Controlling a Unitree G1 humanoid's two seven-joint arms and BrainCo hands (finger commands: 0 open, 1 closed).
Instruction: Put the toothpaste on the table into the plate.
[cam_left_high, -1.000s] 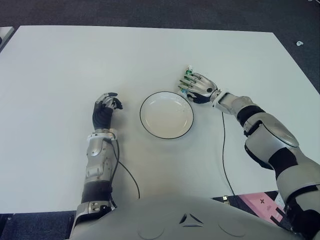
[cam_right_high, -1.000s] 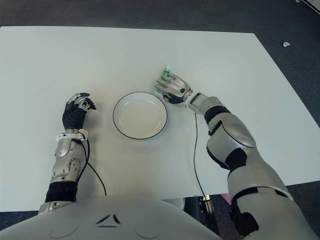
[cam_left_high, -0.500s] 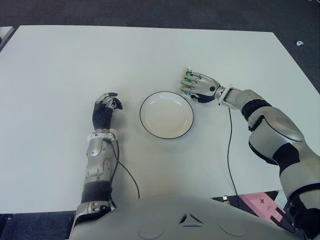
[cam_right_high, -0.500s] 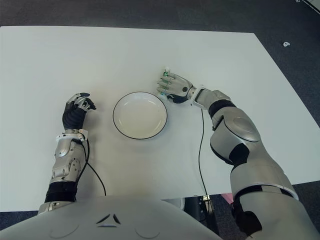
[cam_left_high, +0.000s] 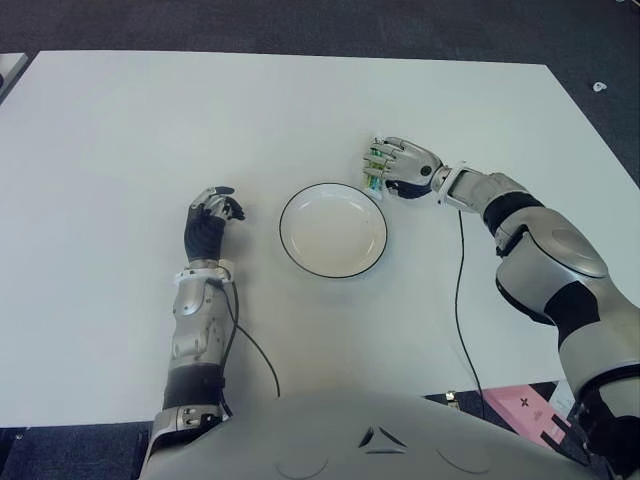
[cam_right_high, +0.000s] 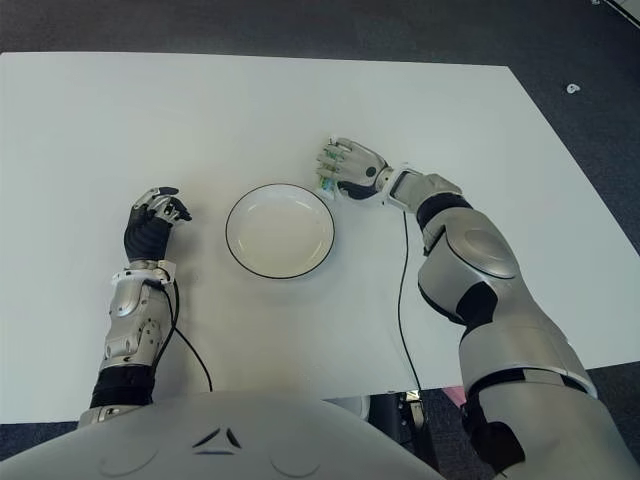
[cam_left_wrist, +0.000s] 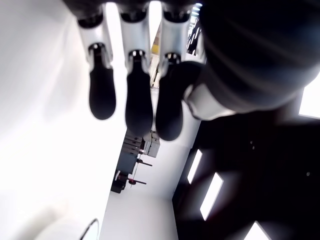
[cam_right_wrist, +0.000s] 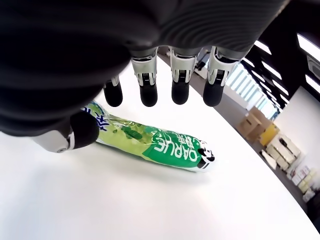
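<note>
The worktop (cam_left_high: 120, 130) is smooth, matt white. The plate (cam_left_high: 333, 229) is glossy white with a dark rim. The toothpaste (cam_right_wrist: 155, 142) tube is glossy printed plastic; the fingers (cam_right_wrist: 180, 75) are silvery metal with matt black tips.

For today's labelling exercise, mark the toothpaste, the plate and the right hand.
toothpaste (cam_right_wrist: 160, 143): right wrist view, green middle of the tube.
plate (cam_left_high: 284, 235): left eye view, its dark rim.
right hand (cam_left_high: 402, 166): left eye view, back of the hand.
</note>
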